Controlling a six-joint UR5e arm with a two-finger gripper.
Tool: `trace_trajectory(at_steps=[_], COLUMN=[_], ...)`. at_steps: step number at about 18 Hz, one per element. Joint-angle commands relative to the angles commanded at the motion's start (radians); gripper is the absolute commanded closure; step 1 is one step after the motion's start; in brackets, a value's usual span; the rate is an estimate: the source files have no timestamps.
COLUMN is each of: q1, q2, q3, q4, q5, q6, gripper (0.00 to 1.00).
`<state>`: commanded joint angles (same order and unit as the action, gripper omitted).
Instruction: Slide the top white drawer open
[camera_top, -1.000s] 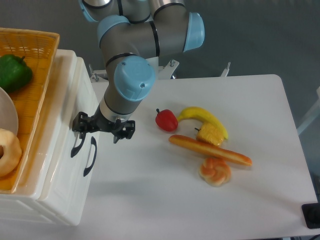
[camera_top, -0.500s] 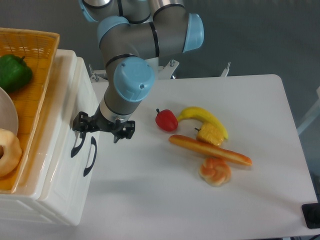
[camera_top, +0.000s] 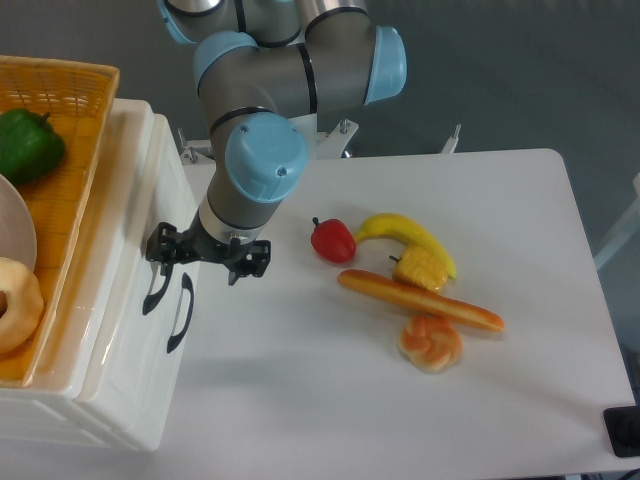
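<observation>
Fixed camera, looking down at the table. Your gripper (camera_top: 196, 262) sits hard against the front of the drawer unit at left, black fingers splayed wide. One side is at the curved black bar handle (camera_top: 153, 292) of the top white drawer (camera_top: 140, 210). You cannot tell from here whether a finger is hooked on that bar or only beside it. Nothing is visibly clamped between the fingers.

The top white drawer is glossy cream plastic with a flat front panel, and it lies flush with the unit. The lower drawer (camera_top: 150, 380) matches it and carries its own black handle (camera_top: 181, 313), just right of the upper one.

The arm is smooth grey tube with pale blue joint caps (camera_top: 265, 162).

The orange wicker basket (camera_top: 70, 160) rests on top of the unit, coarse woven weave. In it you have a green bell pepper (camera_top: 28, 143), the edge of a white dish (camera_top: 18, 232), and a pale ring-shaped pastry (camera_top: 17, 304).

The white table (camera_top: 300, 400) is matte. Loose on it, well apart from the drawers, are a red pepper (camera_top: 332, 240), a yellow banana (camera_top: 402, 232), a corn piece (camera_top: 420, 268), a long baguette-like loaf (camera_top: 420, 300), and a twisted bun (camera_top: 430, 343).
</observation>
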<state>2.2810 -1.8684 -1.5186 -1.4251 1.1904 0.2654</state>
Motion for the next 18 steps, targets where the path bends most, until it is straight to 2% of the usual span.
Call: trace_trajectory(at_steps=[4,18], q1=[-0.028,-0.026], q2=[-0.008,0.005], q3=[0.002,0.023], q4=[-0.002,0.000], q5=[0.052,0.064], q6=[-0.002,0.000], gripper=[0.00,0.00])
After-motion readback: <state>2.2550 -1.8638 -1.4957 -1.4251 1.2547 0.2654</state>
